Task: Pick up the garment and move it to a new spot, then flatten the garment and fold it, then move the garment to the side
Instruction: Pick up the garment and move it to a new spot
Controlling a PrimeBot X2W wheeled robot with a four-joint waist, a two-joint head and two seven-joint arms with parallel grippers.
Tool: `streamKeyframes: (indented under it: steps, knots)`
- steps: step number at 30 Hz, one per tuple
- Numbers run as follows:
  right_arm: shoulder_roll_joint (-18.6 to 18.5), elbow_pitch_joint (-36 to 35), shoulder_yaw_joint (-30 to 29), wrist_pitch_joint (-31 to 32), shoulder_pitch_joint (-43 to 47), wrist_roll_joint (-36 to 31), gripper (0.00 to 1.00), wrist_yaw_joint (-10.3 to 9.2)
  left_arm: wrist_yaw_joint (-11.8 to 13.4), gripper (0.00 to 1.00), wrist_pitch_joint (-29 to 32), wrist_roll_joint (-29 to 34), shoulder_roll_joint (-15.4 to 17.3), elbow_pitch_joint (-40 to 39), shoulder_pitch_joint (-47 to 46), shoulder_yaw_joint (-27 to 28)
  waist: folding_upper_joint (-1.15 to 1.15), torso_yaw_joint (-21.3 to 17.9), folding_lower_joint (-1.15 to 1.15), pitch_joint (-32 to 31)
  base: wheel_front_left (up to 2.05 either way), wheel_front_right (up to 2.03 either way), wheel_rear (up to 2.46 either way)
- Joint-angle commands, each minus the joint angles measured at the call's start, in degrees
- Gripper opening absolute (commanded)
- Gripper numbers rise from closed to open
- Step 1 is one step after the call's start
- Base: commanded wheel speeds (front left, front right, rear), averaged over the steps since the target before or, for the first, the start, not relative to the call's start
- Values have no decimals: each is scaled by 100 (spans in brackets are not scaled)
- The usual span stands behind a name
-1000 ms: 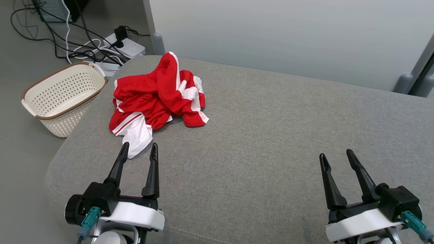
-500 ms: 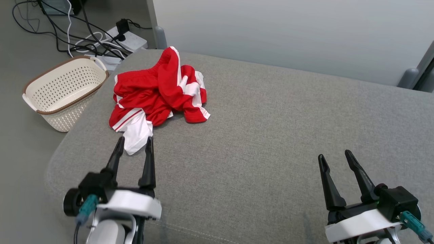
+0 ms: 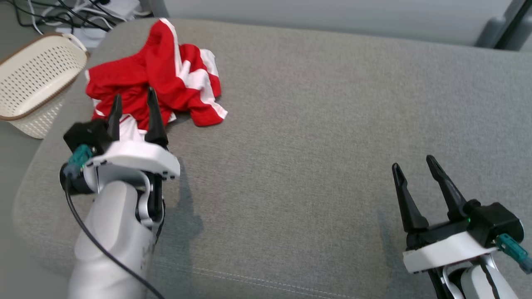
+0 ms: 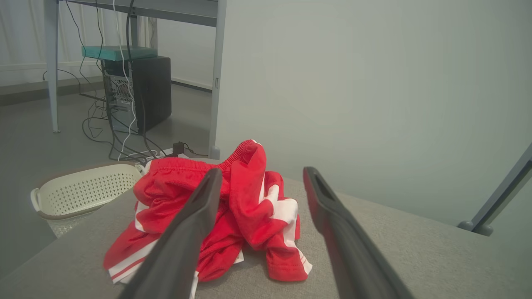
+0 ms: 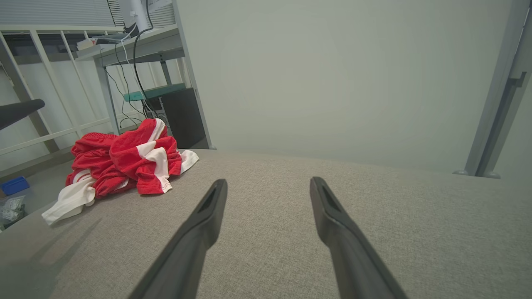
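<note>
The garment (image 3: 166,79) is a crumpled red and white heap at the far left of the grey cushioned surface (image 3: 316,124). My left gripper (image 3: 133,94) is open and raised above the cushion, and its fingertips overlap the heap's near edge in the head view. In the left wrist view the garment (image 4: 253,207) lies just ahead between the spread fingers of the left gripper (image 4: 262,170), which hold nothing. My right gripper (image 3: 412,162) is open over bare cushion at the near right. From the right wrist view, the garment (image 5: 120,166) is far off to the left of the right gripper (image 5: 268,181).
A cream perforated basket (image 3: 25,83) stands on the floor off the cushion's left edge, also seen as the basket (image 4: 83,191). Cables and a power strip (image 3: 83,8) lie on the floor behind it. A computer tower (image 4: 141,91) stands under a desk. A pale wall runs behind the cushion.
The head camera has tilted down and shifted. My left arm has reached forward, so its fingertips now overlap the garment's near edge. The right gripper has shifted slightly and come down a little.
</note>
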Motion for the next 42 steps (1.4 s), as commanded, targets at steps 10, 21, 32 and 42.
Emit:
streamKeyframes:
  steps: [10,21,32,42]
  knots:
    - [-231,-189,275,-77,-624,83,100,8,269,100,-32,49,290,1714,-1668,744,0,-598,0,932,0,0,0]
    - [-315,-196,455,-77,-867,171,100,8,353,100,-32,168,668,2667,-2328,1048,0,-975,0,1310,0,0,0]
    - [-314,-218,525,-77,-968,248,100,8,462,0,-32,360,850,2946,-2436,1148,0,-1139,0,1458,0,0,0]
    - [-259,-157,520,-77,-990,263,100,8,253,0,-32,647,927,1854,-2043,1372,0,-1163,0,1315,0,0,0]
